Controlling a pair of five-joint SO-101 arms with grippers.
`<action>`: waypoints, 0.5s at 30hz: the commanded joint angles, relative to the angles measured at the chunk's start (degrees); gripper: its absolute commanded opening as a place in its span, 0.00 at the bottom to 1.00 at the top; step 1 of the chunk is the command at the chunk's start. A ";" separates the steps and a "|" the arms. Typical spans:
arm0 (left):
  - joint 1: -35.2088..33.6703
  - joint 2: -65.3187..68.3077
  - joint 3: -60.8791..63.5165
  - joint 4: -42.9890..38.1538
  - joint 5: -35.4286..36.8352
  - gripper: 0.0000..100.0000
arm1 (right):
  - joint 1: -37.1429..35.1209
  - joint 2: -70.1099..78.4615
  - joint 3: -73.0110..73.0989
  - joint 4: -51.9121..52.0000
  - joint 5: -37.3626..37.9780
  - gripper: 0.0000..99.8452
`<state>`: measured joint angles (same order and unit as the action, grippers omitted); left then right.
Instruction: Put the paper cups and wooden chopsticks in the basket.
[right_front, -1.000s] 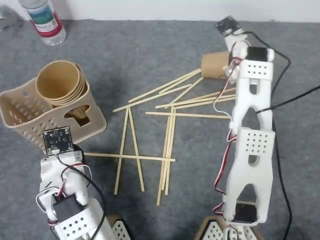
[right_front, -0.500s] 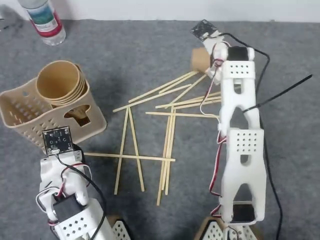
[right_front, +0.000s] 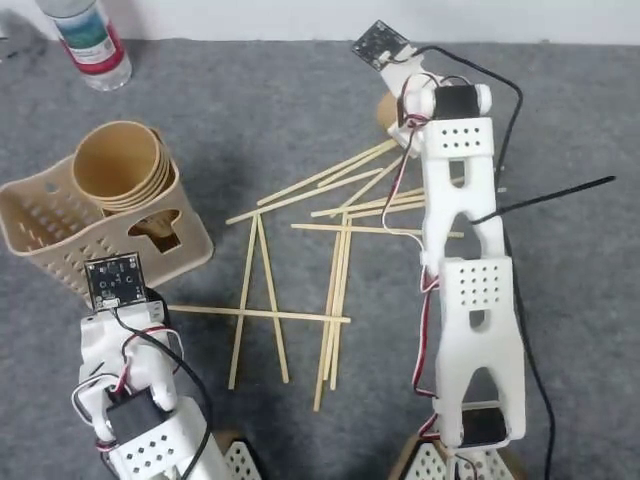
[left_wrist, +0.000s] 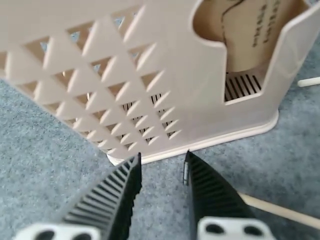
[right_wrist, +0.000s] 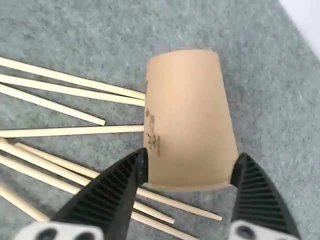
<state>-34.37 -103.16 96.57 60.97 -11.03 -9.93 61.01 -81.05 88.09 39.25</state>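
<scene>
cup (right_wrist: 185, 110) lying with its wide end between the right gripper's closing fingers, beside the scattered chopsticks (right_wrist: 70, 85) — its thin wall could crumple or slip free. left gripper (left_wrist: 161, 167), slightly apart, sits by the basket (left_wrist: 100, 75).

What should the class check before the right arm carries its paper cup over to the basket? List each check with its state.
1. The right gripper has the paper cup between its fingers, one on each side: ok.
2. The cup is lifted off the table: cannot tell.
3. The basket has room beside the stacked cups: ok.
4. The way along the table is free: not ok, chopsticks lie scattered in between, so the cup probably has to travel high.
5. The left gripper is out of the way: ok, it is open and low beside the basket's wall.
</scene>
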 joint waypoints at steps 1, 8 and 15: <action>-0.44 -1.14 -0.22 -1.32 0.35 0.15 | -0.57 0.22 -3.43 -1.71 0.53 0.16; -0.35 -1.14 -0.22 -1.49 0.35 0.15 | 4.97 0.92 -4.66 5.41 -2.64 0.19; -0.44 -1.14 -0.22 -1.23 0.35 0.15 | 4.35 0.57 -13.10 14.90 -5.10 0.29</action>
<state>-34.37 -103.16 96.57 60.97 -11.03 -5.80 63.38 -89.76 100.66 36.35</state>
